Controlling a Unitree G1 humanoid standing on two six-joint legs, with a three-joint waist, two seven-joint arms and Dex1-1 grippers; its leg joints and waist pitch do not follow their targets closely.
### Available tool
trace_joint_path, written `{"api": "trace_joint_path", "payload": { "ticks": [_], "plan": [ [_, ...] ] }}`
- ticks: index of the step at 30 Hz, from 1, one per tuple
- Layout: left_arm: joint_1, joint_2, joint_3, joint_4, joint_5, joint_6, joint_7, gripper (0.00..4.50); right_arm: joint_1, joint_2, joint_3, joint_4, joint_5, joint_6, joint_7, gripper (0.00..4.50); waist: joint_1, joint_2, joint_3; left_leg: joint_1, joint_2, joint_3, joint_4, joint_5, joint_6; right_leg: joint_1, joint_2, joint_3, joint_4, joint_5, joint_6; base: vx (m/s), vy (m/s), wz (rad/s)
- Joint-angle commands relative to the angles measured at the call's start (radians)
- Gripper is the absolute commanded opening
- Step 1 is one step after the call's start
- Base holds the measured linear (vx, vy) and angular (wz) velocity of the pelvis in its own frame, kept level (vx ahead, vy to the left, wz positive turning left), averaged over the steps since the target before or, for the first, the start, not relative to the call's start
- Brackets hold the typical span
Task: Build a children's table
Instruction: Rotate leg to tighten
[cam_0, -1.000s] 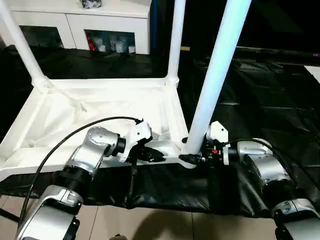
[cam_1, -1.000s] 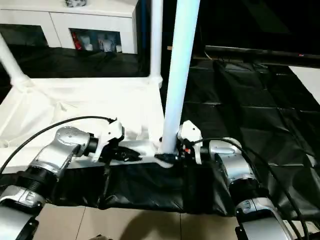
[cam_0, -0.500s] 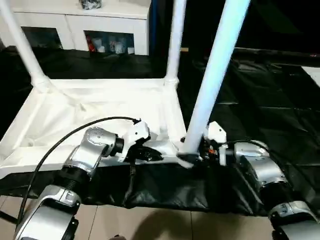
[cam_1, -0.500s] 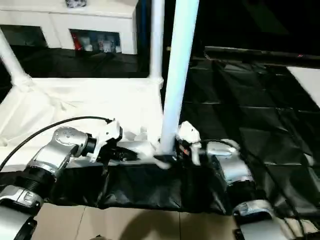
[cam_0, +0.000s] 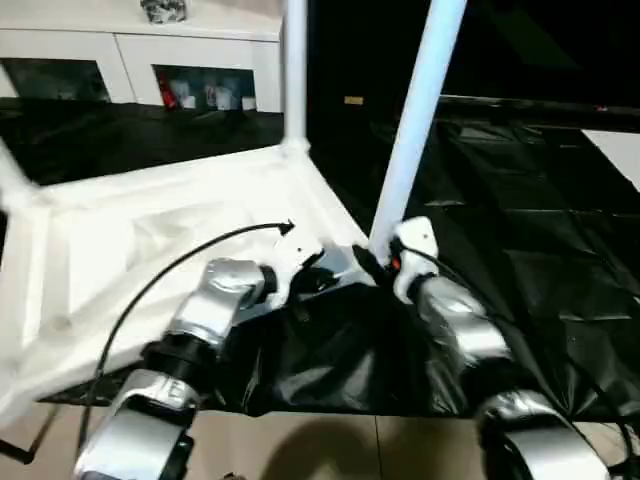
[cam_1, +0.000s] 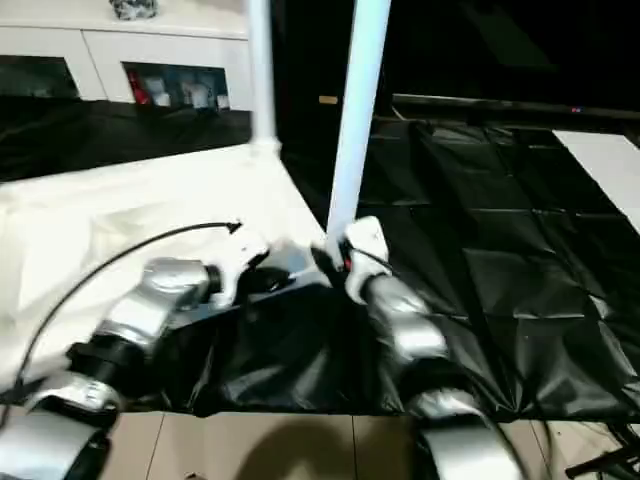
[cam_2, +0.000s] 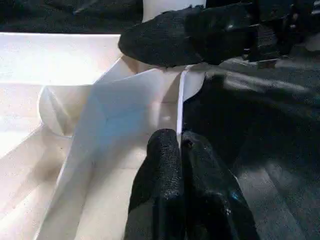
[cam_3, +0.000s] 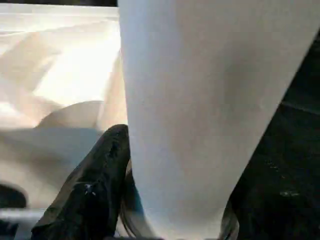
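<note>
The children's table (cam_0: 150, 230) lies upside down on my black-covered worktop (cam_0: 520, 240), its flat white top down and its legs pointing up. Its long axis runs from left to right, with the right end farther from me, so the tabletop sits skewed across the worktop, with its near right corner closest to my hands. One leg (cam_0: 293, 70) stands upright in the far corner socket, rising out of the top of the head views. Part of another leg (cam_0: 12, 180) shows at the left edge.

My right gripper (cam_0: 375, 262) holds the near leg (cam_0: 415, 120) low down, right at the near right corner socket. Its fingers (cam_3: 92, 192) stand about half open around the tube, one black finger pressed against the leg's side in my right wrist view. That leg stands nearly upright, leaning slightly toward the right as it rises.

My left gripper (cam_2: 179, 150) is closed, its two black fingers pressed together on the thin white rim of the tabletop just beside that same corner. In my left wrist view the rim edge runs straight up from between the fingertips toward the socket, where my right gripper's finger crosses.

A white cabinet (cam_0: 150, 60) stands beyond the worktop.
</note>
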Motion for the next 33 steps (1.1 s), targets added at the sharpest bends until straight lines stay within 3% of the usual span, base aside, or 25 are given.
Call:
{"api": "trace_joint_path", "payload": {
  "ticks": [1, 3, 8, 13, 14, 17, 23, 29, 33],
  "plan": [
    [-0.031, -0.064, 0.000, 0.000, -0.021, -0.005, 0.057, 0.00, 0.024, 0.087, 0.054, 0.075, -0.006, 0.056, 0.029, 2.53, 0.000, 0.004, -0.045, 0.005, 0.023, -0.018, -0.077, -0.364, -0.011, 0.029, -0.050, 0.040, -0.087, -0.356, -0.154, 0.000, 0.000, 0.00],
    [-0.025, -0.061, -0.009, -0.011, -0.026, -0.013, 0.026, 0.00, 0.026, 0.084, 0.050, 0.065, -0.001, 0.032, 0.051, 3.09, 0.000, 0.002, -0.045, 0.003, 0.023, -0.015, -0.076, -0.348, -0.001, 0.030, -0.050, 0.041, -0.085, -0.321, -0.159, 0.000, 0.000, 0.00],
    [0.000, -0.026, -0.032, -0.042, -0.044, -0.058, -0.075, 0.00, 0.026, 0.034, 0.098, 0.059, -0.041, -0.025, 0.153, 3.60, 0.002, 0.004, -0.047, -0.002, 0.023, -0.014, -0.074, -0.310, 0.011, 0.036, -0.050, 0.041, -0.079, -0.275, -0.173, 0.000, 0.000, 0.00],
    [0.010, 0.014, -0.035, -0.057, -0.065, -0.064, -0.165, 0.00, 0.032, -0.042, 0.143, 0.038, -0.059, -0.069, 0.301, 3.60, 0.000, 0.005, -0.049, -0.003, 0.022, -0.010, -0.069, -0.277, 0.032, 0.042, -0.049, 0.040, -0.074, -0.221, -0.200, 0.000, 0.000, 0.00],
    [0.011, 0.032, -0.037, -0.059, -0.073, -0.068, -0.208, 0.00, 0.043, -0.074, 0.152, 0.019, -0.049, -0.083, 0.386, 3.60, 0.001, 0.010, -0.049, -0.002, 0.023, -0.010, -0.068, -0.269, 0.035, 0.042, -0.049, 0.041, -0.072, -0.207, -0.209, 0.000, 0.000, 0.00],
    [0.010, 0.059, -0.040, -0.060, -0.083, -0.075, -0.274, 0.00, 0.063, -0.121, 0.164, -0.016, -0.031, -0.107, 0.521, 3.60, 0.003, 0.009, -0.050, -0.003, 0.026, -0.008, -0.065, -0.253, 0.057, 0.046, -0.046, 0.040, -0.066, -0.140, -0.237, 0.000, 0.000, 0.00],
    [0.009, 0.130, -0.063, -0.063, -0.096, -0.075, -0.420, 0.00, 0.119, -0.239, 0.202, -0.130, 0.047, -0.089, 0.851, 3.60, 0.024, 0.012, -0.050, -0.001, 0.030, -0.005, -0.062, -0.252, 0.074, 0.050, -0.045, 0.037, -0.060, -0.123, -0.262, 0.000, 0.000, 0.00],
    [-0.003, 0.171, -0.075, -0.046, -0.097, -0.083, -0.497, 0.00, 0.157, -0.303, 0.242, -0.188, 0.063, -0.039, 1.025, 3.12, 0.033, 0.015, -0.048, 0.003, 0.031, -0.007, -0.065, -0.280, 0.054, 0.047, -0.046, 0.037, -0.067, -0.182, -0.256, 0.000, 0.000, 0.00],
    [-0.007, 0.178, -0.076, -0.043, -0.101, -0.085, -0.514, 0.00, 0.169, -0.303, 0.250, -0.208, 0.071, -0.020, 1.043, 2.85, 0.037, 0.015, -0.049, 0.004, 0.031, -0.008, -0.065, -0.275, 0.046, 0.047, -0.047, 0.037, -0.065, -0.181, -0.254, 0.000, 0.000, 0.00]
  ]
}}
